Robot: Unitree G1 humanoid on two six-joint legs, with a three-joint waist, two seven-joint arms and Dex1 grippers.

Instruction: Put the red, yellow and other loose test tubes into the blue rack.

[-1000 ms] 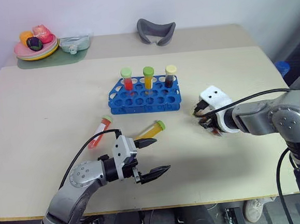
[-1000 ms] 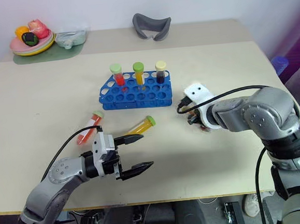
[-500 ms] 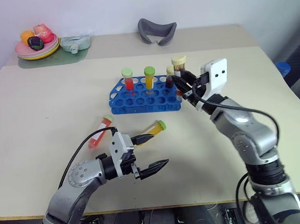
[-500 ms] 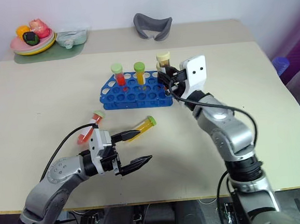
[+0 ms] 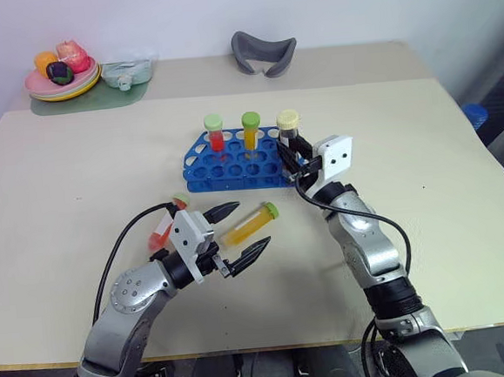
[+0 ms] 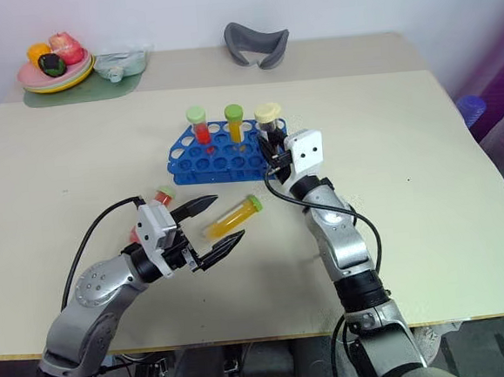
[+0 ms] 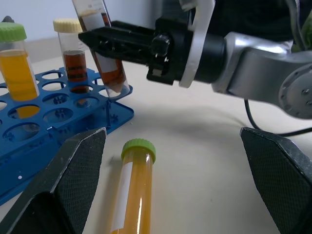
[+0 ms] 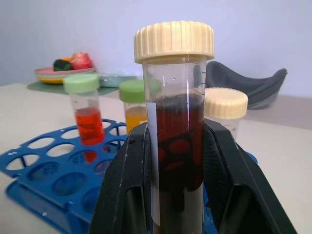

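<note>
Gripping a dark brown test tube with a cream cap, your right gripper has its fingers clamped on the tube's body and holds it almost upright at the right end of the blue rack. From the left wrist view you can see the tube's rounded tip just above the rack's near right corner, not seated in any hole.

Standing in the back row of the rack are three capped tubes: a red tube with a green cap, an amber tube with a green cap, and a second dark tube with a cream cap at the right end.

Your left gripper has its fingers spread wide, one on either side of the loose yellow tube, which lies on the table in front of the rack with its green cap pointing toward the rack's right end. Neither finger touches it. The loose red tube lies on the table in front of the rack's left end, partly behind your left gripper's body and cable.
</note>
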